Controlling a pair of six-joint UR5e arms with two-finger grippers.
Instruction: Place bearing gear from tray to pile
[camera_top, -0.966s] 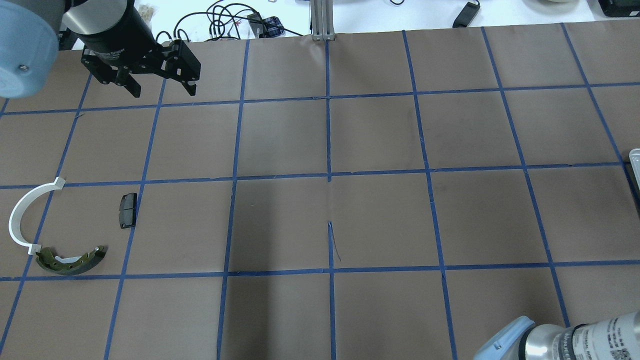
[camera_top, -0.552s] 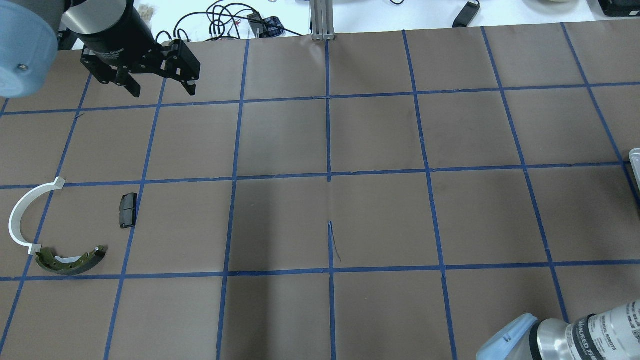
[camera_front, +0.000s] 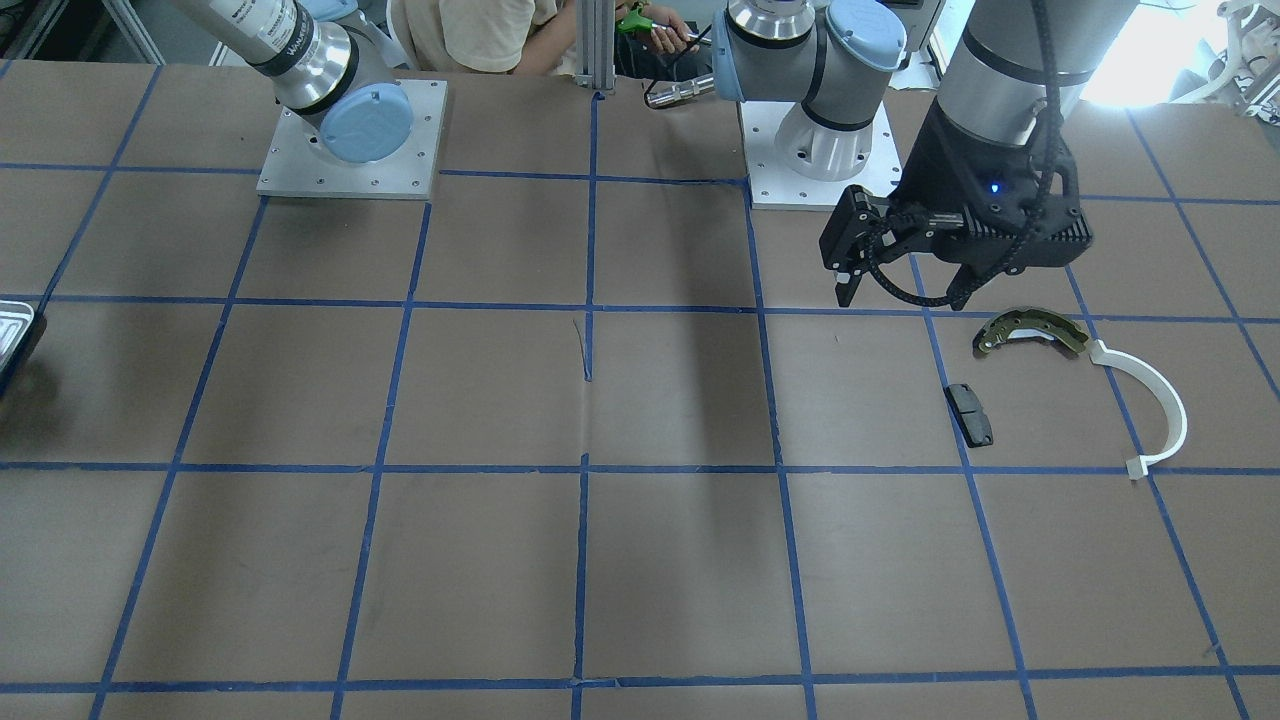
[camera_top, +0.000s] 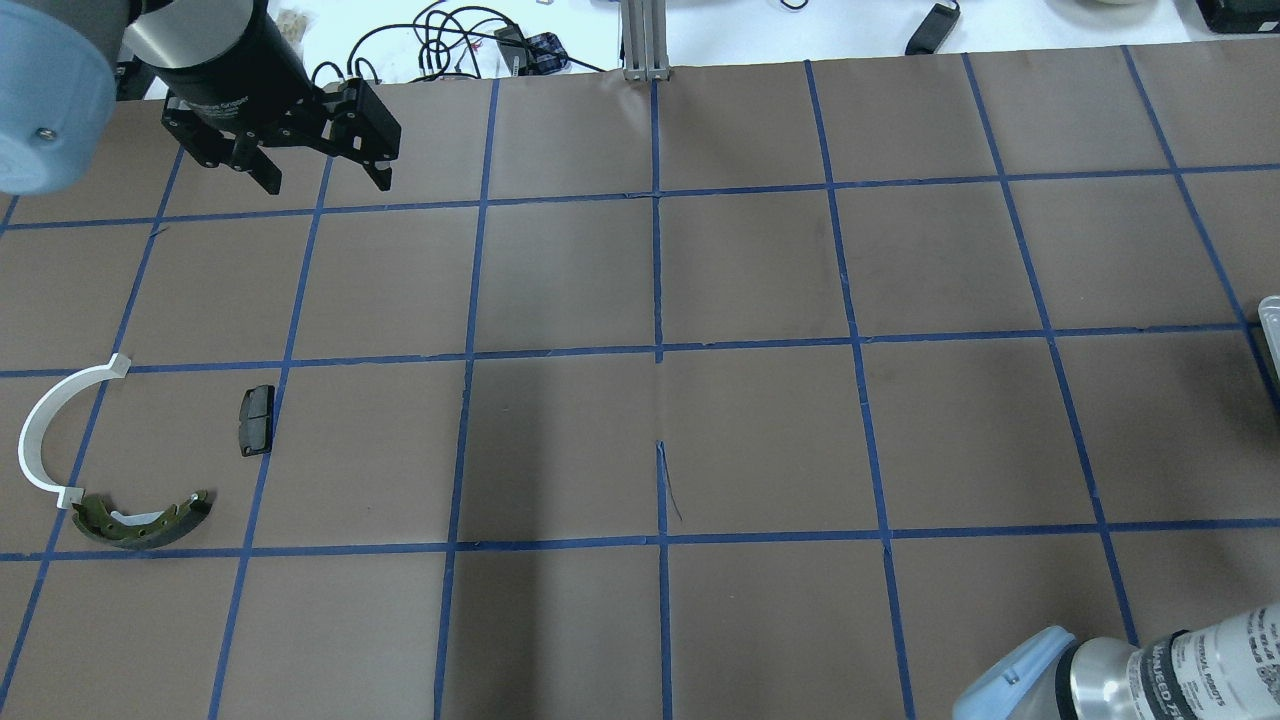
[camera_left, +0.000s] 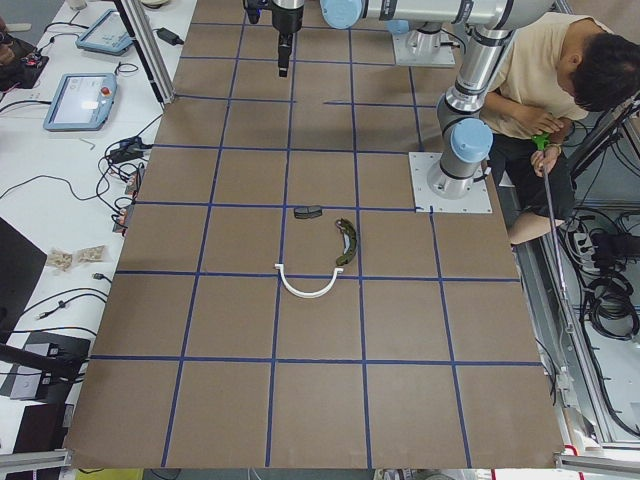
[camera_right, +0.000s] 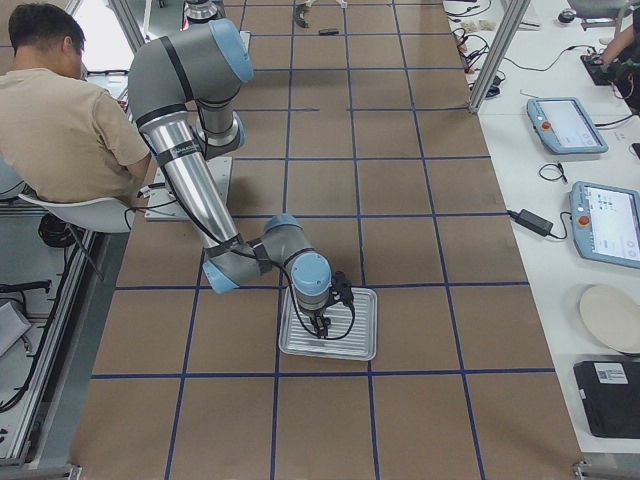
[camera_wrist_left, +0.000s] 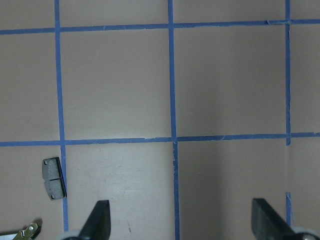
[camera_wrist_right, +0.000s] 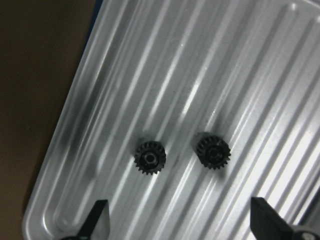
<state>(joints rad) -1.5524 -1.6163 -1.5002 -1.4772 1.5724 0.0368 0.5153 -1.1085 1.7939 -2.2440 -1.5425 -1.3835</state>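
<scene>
Over the tray (camera_wrist_right: 200, 60), partly cropped, right pincer (camera_wrist_right: 182, 222) gapes empty; left pincer (camera_top: 327, 178) likewise.

Light fell evenly from above on the brown tabletop (camera_top: 760, 430), bright enough to read every taped line. Broad, soft-edged darker bands ran across it in the overhead and front-facing views. The front-facing view burned out to white in its top right corner. The left wrist view looked pale and washed. In the right wrist view the ribbed tray (camera_wrist_right: 210, 65) threw long white streaks of glare, its left side sank into dark, and the two gears (camera_wrist_right: 149, 158) were slightly soft. Both side views bowed straight lines near their edges.
</scene>
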